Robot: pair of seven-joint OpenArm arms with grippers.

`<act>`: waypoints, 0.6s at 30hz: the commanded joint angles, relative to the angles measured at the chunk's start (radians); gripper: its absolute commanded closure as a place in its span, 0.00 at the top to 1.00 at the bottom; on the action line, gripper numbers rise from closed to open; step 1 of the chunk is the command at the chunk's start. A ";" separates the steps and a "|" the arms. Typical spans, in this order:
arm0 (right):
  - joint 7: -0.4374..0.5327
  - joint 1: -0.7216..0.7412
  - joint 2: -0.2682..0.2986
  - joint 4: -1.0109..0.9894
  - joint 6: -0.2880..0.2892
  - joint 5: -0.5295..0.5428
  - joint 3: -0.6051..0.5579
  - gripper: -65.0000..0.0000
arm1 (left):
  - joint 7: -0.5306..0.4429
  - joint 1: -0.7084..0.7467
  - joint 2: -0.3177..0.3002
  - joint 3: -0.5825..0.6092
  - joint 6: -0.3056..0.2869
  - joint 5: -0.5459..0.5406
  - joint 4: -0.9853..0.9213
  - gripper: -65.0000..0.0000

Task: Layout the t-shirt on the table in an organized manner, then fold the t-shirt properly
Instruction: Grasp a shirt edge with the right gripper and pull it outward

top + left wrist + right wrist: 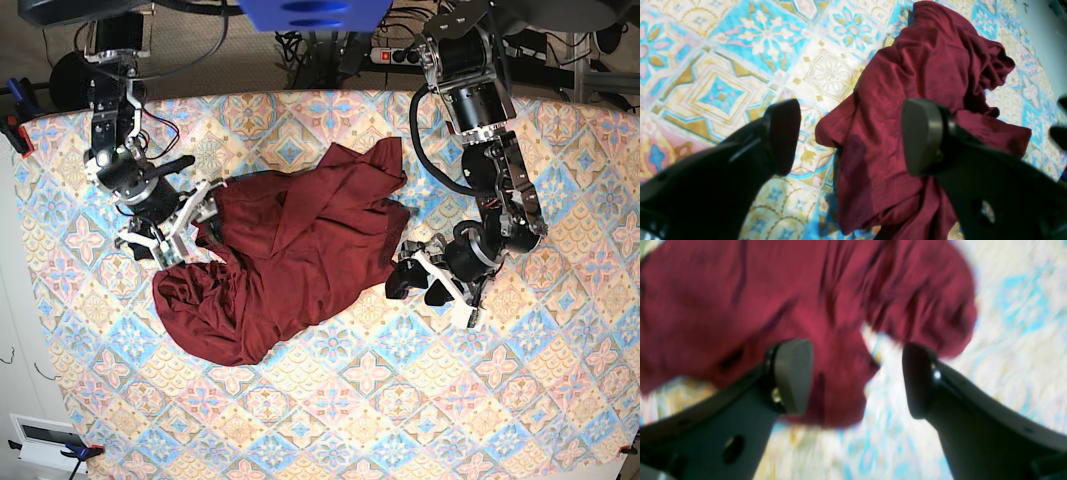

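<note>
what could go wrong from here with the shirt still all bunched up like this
1. The t-shirt lies crumpled in overlapping folds, so a grab may catch several layers at once and drag the heap instead of spreading it.
2. Both tools are open and hold nothing; the right tool has only a fabric edge between its fingers, so closing there may slip off.
3. The left tool sits by the shirt's edge; pulling from there could bunch the patterned table cloth.
</note>
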 commanded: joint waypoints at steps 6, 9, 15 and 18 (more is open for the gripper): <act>0.005 -0.001 0.007 -0.092 0.002 0.006 -0.029 0.64 | -0.023 -0.022 -0.002 0.002 -0.003 -0.019 0.015 0.70; 0.005 -0.001 0.007 -0.116 0.002 0.006 -0.049 0.64 | -0.023 -0.022 -0.002 0.002 -0.003 -0.019 0.015 0.70; 0.005 -0.008 0.007 -0.148 0.002 0.006 -0.052 0.43 | -0.023 -0.022 -0.002 0.002 -0.003 -0.019 0.015 0.70; 0.005 -0.027 0.007 -0.159 0.002 0.006 -0.043 0.12 | -0.023 -0.022 -0.002 0.002 -0.003 -0.019 0.015 0.70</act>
